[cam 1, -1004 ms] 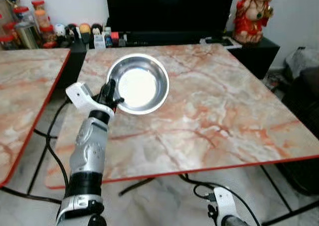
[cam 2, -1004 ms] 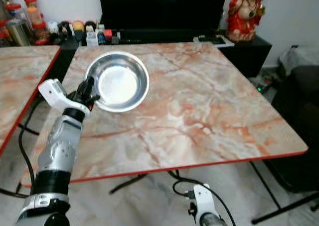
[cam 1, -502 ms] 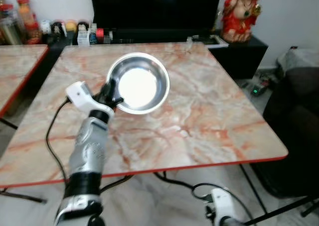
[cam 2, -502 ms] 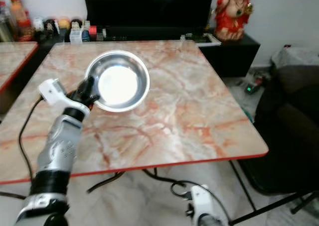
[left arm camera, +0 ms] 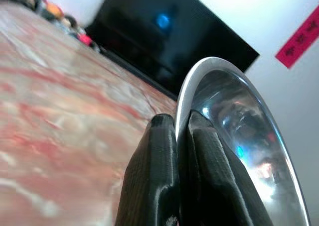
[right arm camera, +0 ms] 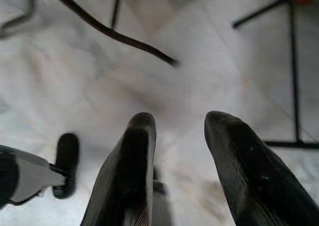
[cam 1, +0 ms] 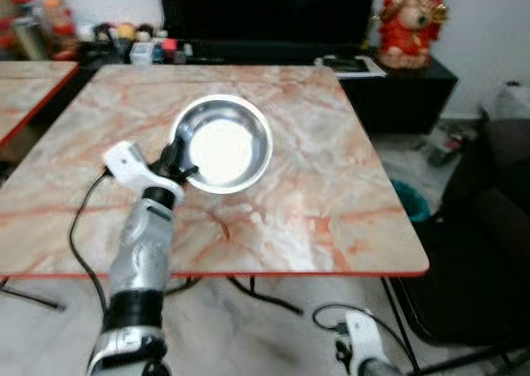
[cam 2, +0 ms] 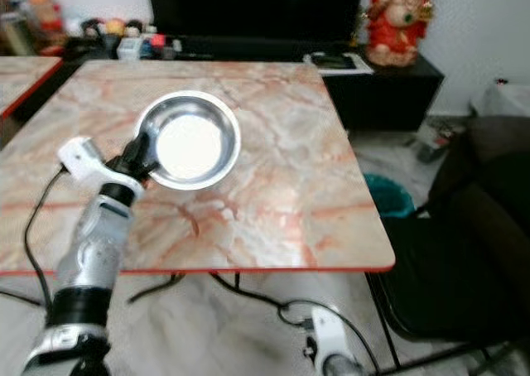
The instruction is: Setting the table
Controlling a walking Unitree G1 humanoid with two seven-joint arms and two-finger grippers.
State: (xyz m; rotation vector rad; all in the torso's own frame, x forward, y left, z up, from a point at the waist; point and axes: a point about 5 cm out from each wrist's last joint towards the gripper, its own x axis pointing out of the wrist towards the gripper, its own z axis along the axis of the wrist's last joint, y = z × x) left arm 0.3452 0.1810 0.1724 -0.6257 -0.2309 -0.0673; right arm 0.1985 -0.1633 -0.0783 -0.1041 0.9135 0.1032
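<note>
- Left gripper point(cam 1: 175, 162) is clamped on the near-left rim of the steel bowl point(cam 1: 222, 143), held over the marble table point(cam 1: 315, 185).
- Right gripper point(right arm camera: 174, 136) hangs low over the floor, fingers apart.
- Red statue point(cam 1: 411, 20) and television point(cam 1: 265, 12) stand beyond the far edge.

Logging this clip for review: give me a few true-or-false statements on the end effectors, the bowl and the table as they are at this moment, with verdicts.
1. The left end effector is shut on the rim of the steel bowl. True.
2. The bowl holds food. False: its inside is bare, shiny metal.
3. The bowl is over the marble-patterned table. True.
4. The right end effector grips a spoon. False: its fingers are apart with nothing between them, above the floor.
5. A red figurine stands on the marble table. False: it stands on the dark cabinet behind the table.
</note>
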